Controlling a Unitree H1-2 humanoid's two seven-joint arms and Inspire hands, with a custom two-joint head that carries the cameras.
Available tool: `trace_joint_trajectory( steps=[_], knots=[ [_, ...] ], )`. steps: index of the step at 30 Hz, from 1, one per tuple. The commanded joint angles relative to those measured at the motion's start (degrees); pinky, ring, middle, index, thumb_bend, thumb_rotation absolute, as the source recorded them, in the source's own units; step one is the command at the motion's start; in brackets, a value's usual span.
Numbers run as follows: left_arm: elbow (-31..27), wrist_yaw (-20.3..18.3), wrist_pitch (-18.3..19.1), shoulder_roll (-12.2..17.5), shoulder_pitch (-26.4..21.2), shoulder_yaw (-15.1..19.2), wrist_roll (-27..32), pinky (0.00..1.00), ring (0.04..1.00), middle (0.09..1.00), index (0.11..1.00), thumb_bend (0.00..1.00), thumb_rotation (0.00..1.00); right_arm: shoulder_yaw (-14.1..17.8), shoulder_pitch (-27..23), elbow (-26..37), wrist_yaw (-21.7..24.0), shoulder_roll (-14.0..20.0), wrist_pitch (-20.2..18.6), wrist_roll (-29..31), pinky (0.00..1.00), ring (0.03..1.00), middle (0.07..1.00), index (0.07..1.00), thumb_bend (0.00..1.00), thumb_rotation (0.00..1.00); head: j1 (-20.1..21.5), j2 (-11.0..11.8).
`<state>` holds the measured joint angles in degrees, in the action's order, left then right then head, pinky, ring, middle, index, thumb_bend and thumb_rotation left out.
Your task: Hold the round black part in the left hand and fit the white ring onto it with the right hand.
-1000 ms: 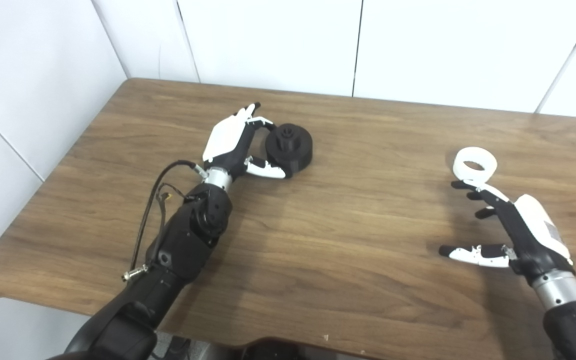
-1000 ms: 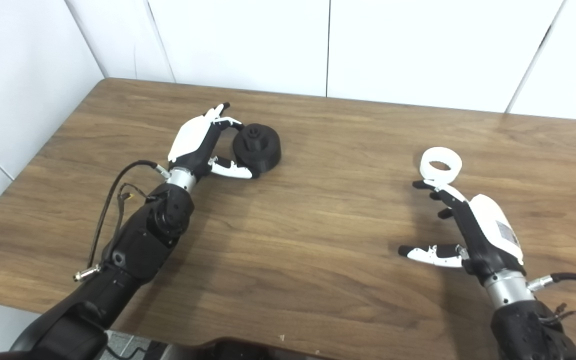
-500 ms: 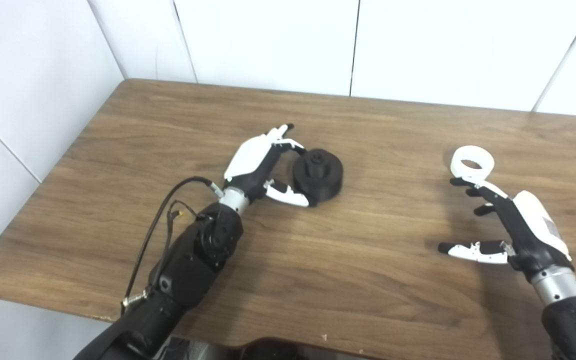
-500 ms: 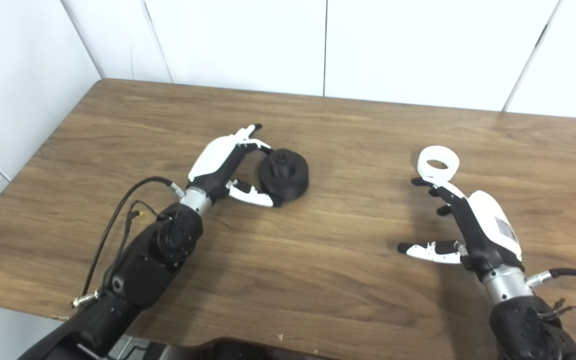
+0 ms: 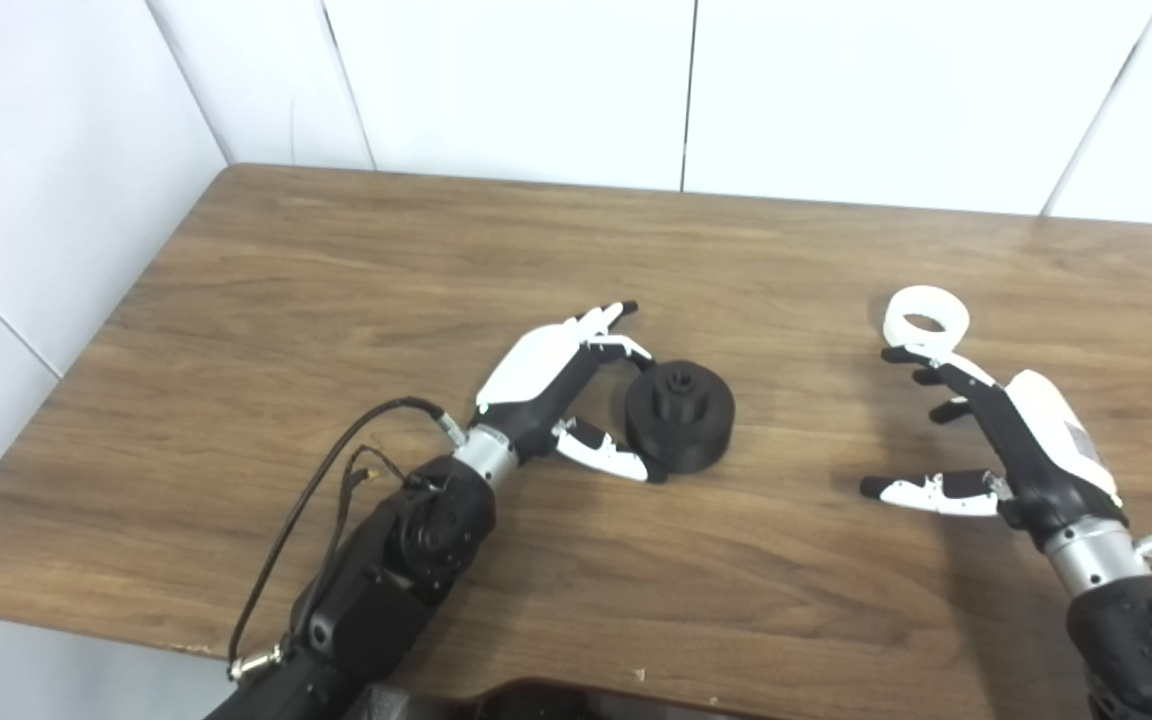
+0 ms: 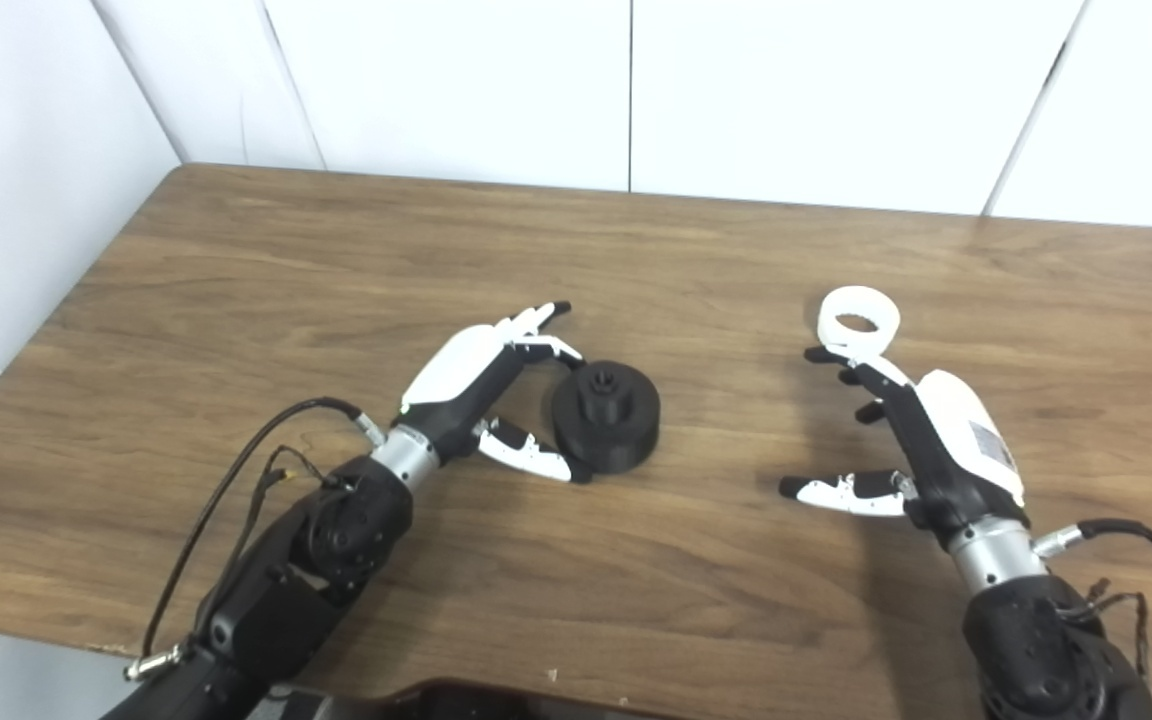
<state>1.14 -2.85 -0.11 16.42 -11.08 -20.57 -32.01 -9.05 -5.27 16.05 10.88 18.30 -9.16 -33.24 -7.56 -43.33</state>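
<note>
The round black part [image 5: 681,415] rests on the wooden table [image 5: 336,260], near the middle. My left hand [image 5: 561,385] clasps its left side, thumb against the near edge and a curled finger against the far edge. The white ring [image 5: 926,320] lies flat on the table at the right. My right hand [image 5: 996,440] hovers just on the near side of the ring. It is open, its fingers spread and pointing at the ring, its thumb stretched out to the left. The foremost fingertips [image 6: 821,356] reach the ring's near rim.
White wall panels [image 5: 516,80] close off the table's far side and left side. A black cable [image 5: 336,500] loops off my left forearm over the table's near left part. The near table edge [image 5: 86,620] runs just below both arms.
My left hand has slid the black part to the right and toward the near edge. The right hand and white ring have stayed about where they were. The camera has shifted slightly.
</note>
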Motion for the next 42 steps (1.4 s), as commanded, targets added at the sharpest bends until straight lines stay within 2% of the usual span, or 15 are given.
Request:
trace_joint_trajectory(
  steps=[1,11,13,14,17,19,24,33,42],
  knots=[
    [-1.93,-0.78,-1.73,0.34,0.22,-0.71,-1.56,1.00,1.000,1.000,0.603,0.94,0.32,0.10,-2.39,2.24,-0.46,-0.41,0.16,-0.80,0.66,0.827,0.880,0.819,0.75,0.17,0.43,-0.23],
    [-5.95,-2.98,-3.26,-0.28,3.07,-1.21,-1.13,1.00,1.000,1.000,0.600,0.96,0.31,-0.66,-2.27,3.52,0.09,-1.96,-1.73,-2.72,0.65,0.820,0.879,0.814,0.76,0.15,3.99,-1.10],
    [-5.85,-3.02,-3.98,-0.14,3.18,-0.95,-0.63,1.00,1.000,1.000,0.598,0.96,0.32,-0.91,-2.23,3.71,0.05,-2.30,-1.84,-3.18,0.66,0.821,0.880,0.815,0.75,0.16,7.00,-1.20],
    [-5.85,-3.16,-4.13,-0.08,3.22,-0.84,-0.37,1.00,1.000,1.000,0.597,0.96,0.32,-1.00,-2.20,3.65,-0.12,-2.38,-1.62,-3.28,0.66,0.819,0.879,0.814,0.75,0.17,7.00,-1.20],
    [-5.86,-3.50,-4.77,0.27,3.48,-0.28,0.33,1.00,1.000,1.000,0.600,0.96,0.31,-1.39,-2.11,3.52,-0.37,-2.94,-1.45,-3.90,0.64,0.813,0.880,0.821,0.74,0.19,10.48,-0.88],
    [-5.90,-3.61,-5.20,0.62,3.70,0.25,0.60,1.00,1.000,1.000,0.600,0.96,0.30,-1.84,-2.13,3.58,-0.56,-3.73,-1.91,-4.95,0.65,0.813,0.877,0.819,0.75,0.19,14.18,-0.62],
    [-5.78,-4.50,-6.35,1.47,4.00,1.41,0.98,1.00,1.000,1.000,0.604,0.95,0.31,-2.69,-2.38,4.12,0.24,-5.39,-3.62,-6.92,0.67,0.821,0.882,0.820,0.74,0.21,17.92,-0.40],
    [-5.26,-5.81,-7.54,1.86,4.06,2.59,1.64,1.00,1.000,1.000,0.607,0.94,0.30,-3.11,-2.78,3.81,-0.25,-6.34,-3.50,-8.02,0.69,0.827,0.883,0.820,0.73,0.21,19.94,0.00],
    [-5.35,-6.43,-7.79,1.44,4.12,3.32,1.60,1.00,1.000,1.000,0.607,0.94,0.28,-0.99,-3.71,3.44,-3.31,-6.49,-1.97,-7.85,0.67,0.805,0.859,0.802,0.72,0.22,20.14,0.31]
  ],
)
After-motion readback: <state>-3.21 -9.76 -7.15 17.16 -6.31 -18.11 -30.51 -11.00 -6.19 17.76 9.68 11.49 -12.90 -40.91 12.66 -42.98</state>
